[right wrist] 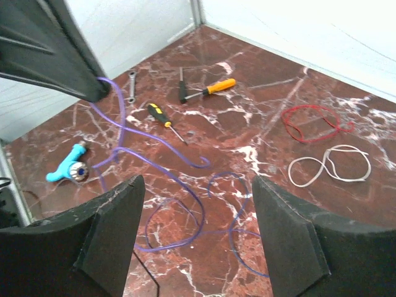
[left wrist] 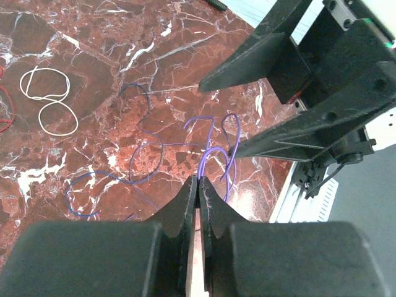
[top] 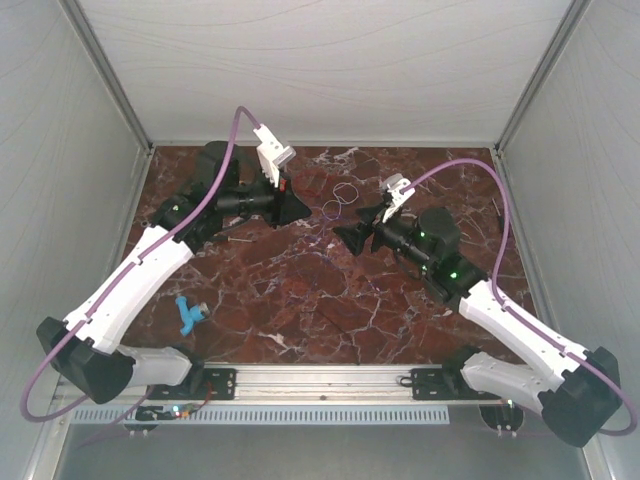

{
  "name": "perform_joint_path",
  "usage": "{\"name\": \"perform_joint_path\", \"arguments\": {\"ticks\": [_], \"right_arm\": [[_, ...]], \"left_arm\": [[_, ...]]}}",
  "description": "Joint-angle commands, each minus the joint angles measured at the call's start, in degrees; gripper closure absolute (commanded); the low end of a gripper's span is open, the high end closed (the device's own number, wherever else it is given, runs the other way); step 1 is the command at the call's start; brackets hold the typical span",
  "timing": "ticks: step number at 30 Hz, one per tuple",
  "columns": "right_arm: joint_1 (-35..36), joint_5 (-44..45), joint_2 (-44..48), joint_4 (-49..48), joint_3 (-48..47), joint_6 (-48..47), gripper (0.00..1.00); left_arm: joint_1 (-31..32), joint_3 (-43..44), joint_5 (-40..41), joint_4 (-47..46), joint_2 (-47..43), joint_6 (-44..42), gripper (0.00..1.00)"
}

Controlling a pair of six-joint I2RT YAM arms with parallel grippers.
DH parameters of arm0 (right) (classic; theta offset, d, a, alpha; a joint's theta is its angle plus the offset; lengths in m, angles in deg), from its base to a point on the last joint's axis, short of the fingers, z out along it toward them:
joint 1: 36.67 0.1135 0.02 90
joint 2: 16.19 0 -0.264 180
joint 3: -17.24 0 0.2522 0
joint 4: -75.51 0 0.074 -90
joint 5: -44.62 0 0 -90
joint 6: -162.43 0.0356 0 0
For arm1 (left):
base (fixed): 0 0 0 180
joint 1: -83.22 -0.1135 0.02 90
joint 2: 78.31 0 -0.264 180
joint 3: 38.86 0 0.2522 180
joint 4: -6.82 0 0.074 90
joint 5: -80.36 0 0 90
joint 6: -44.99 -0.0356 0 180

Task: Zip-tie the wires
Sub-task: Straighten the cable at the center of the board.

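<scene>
The wires lie loose on the marble. A purple strand [right wrist: 179,185] curls in loops, with a red loop [right wrist: 312,124] and a white loop [right wrist: 331,167] farther off. My left gripper [left wrist: 198,183] is shut on one end of the purple strand [left wrist: 209,156], holding it up off the table. From above, the left gripper [top: 300,210] faces the right gripper [top: 345,235] across the purple strand [top: 330,210]. The right gripper [right wrist: 198,180] is open, its jaws wide apart above the purple loops, with nothing between them. The white loop [left wrist: 49,102] lies to the left in the left wrist view.
A yellow-handled screwdriver [right wrist: 162,116], a small orange-handled hammer [right wrist: 207,90] and a grey wrench [right wrist: 131,86] lie near the left wall. A blue tool [top: 190,312] rests near the front left. Enclosure walls surround the table, and a metal rail [top: 320,378] runs along the near edge.
</scene>
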Motion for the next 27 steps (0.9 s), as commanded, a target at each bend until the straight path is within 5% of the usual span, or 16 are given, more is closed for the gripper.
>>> {"name": "perform_joint_path", "arguments": {"ticks": [1,9,19,27], "right_arm": [[0.58,5.81,-0.31,1.16,-1.47,-2.11,0.34],[1.78,7.81,-0.16,2.53,-2.95,-3.24,0.43],[3.19,10.48,-2.68,3.61,-5.63,-4.62,0.65],[4.92,20.02,-3.65,1.95,-5.04,-5.29,1.00]], "left_arm": [[0.30,1.07,0.00,-0.85,-1.70,0.34,1.00],[0.32,3.58,1.80,0.43,-1.10,0.46,1.00],[0.32,1.36,1.10,-2.39,-1.53,0.55,1.00],[0.24,-0.34,4.47,-3.05,-2.71,0.17,1.00]]}}
